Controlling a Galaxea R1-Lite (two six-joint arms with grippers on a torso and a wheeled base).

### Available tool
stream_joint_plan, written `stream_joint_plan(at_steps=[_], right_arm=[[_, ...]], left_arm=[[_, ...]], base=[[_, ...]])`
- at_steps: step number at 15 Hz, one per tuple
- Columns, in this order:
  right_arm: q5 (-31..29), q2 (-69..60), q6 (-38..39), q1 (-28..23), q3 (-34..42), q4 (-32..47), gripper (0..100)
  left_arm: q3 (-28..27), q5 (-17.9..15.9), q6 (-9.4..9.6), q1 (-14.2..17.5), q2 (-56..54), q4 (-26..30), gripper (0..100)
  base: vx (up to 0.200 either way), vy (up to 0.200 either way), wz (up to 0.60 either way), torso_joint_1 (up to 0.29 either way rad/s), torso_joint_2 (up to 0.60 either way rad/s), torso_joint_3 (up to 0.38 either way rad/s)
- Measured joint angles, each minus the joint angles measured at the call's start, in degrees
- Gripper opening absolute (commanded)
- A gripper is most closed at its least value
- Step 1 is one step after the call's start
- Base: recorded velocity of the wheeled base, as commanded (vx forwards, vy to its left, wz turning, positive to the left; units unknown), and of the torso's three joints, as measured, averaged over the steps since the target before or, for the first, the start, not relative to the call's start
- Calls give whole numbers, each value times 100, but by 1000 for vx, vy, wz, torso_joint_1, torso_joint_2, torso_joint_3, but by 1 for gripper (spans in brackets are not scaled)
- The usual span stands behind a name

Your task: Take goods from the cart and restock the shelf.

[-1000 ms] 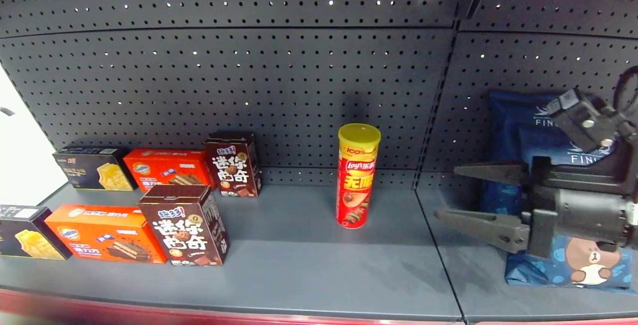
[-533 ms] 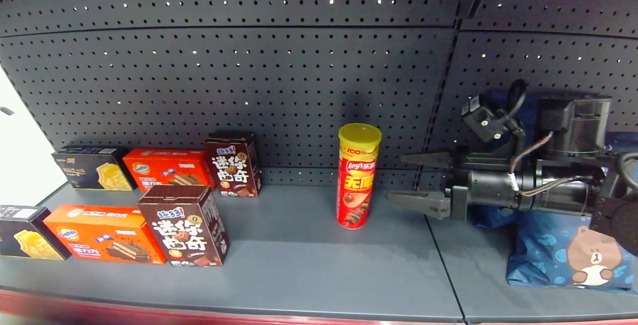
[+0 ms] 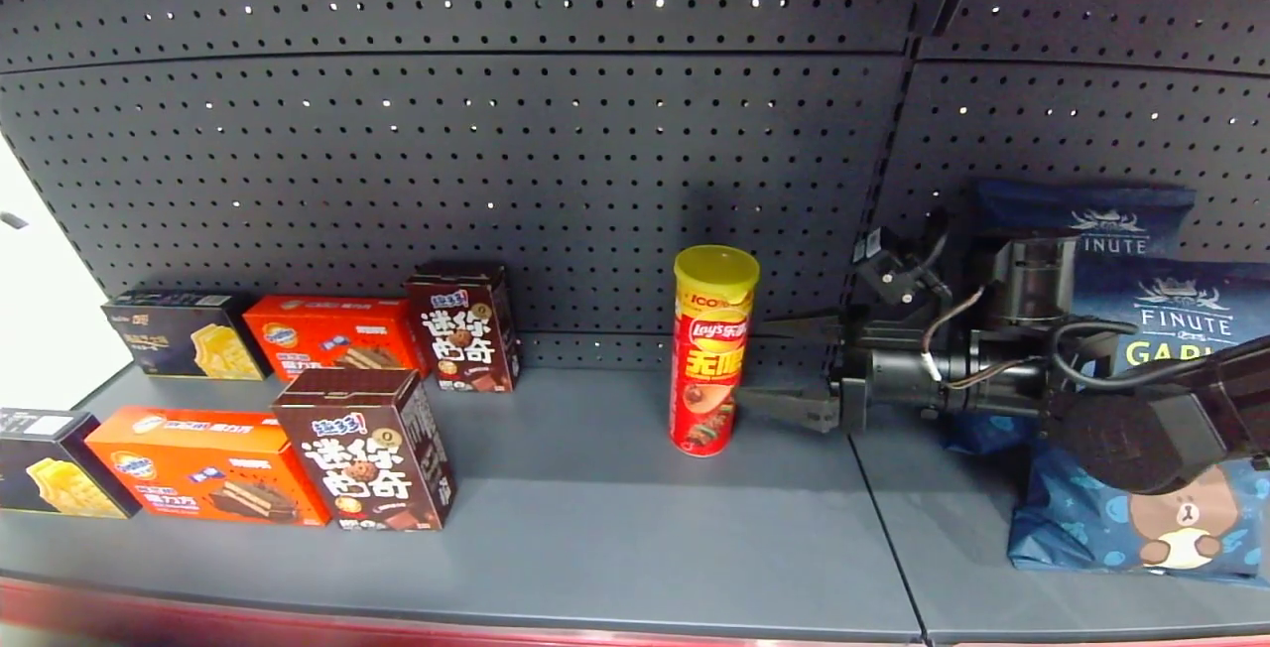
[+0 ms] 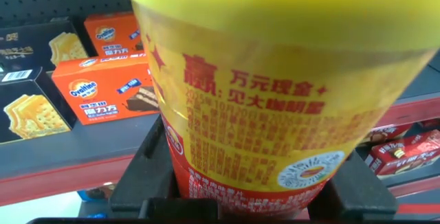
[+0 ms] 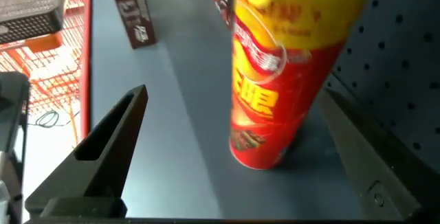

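**Change.** We are logging the right end effector (image 3: 772,366) travelling leftward along the shelf (image 3: 595,518) over the past second. It is moving from in front of the blue bags (image 3: 1141,528) to the chip can (image 3: 712,354). Its fingers are spread wide, and in the right wrist view they are flanking the can, one on each side, without touching it.

**Meaning for the task.** We are reading this as an approach to a can already standing upright mid-shelf, probably to grip or straighten it. No closing is happening yet.

**Item in hand.** The left end effector (image 4: 251,172) is clamping a second chip can (image 4: 275,93) and holding it out in front of the shelf. We are judging this can as stock still waiting for a place.

**Containers.**
- Both cans are wearing yellow lids, so their contents are staying hidden.
- The shelf is carrying, from its left end, black boxes (image 3: 184,332), orange boxes (image 3: 332,334) and brown boxes (image 3: 464,326), each kind standing two deep and closed.
- The chip can is standing alone, well apart from the boxes, near the pegboard back (image 3: 496,161).
- The blue bags are leaning at the right end, sealed.
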Motion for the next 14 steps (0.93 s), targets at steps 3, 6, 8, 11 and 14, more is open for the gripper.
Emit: stream_joint_plan(at_steps=[3, 6, 8, 11, 14], right_arm=[[72, 336, 2, -30, -301, -41, 100], [197, 623, 13, -80, -573, -74, 100], [197, 802, 27, -90, -645, -283, 100], [197, 1031, 60, -50, -700, -406, 100], [197, 1204, 60, -5, -742, -414, 100]], left_arm=[[41, 1, 0, 6, 2, 0, 0], [63, 4, 0, 11, 0, 11, 0], [82, 11, -5, 22, -6, 13, 0], [110, 26, -7, 37, -20, 13, 0], [146, 33, -7, 44, -33, 15, 0]], base=[[0, 0, 0, 0, 0, 0], [0, 0, 0, 0, 0, 0], [0, 0, 0, 0, 0, 0], [0, 0, 0, 0, 0, 0], [0, 0, 0, 0, 0, 0]])
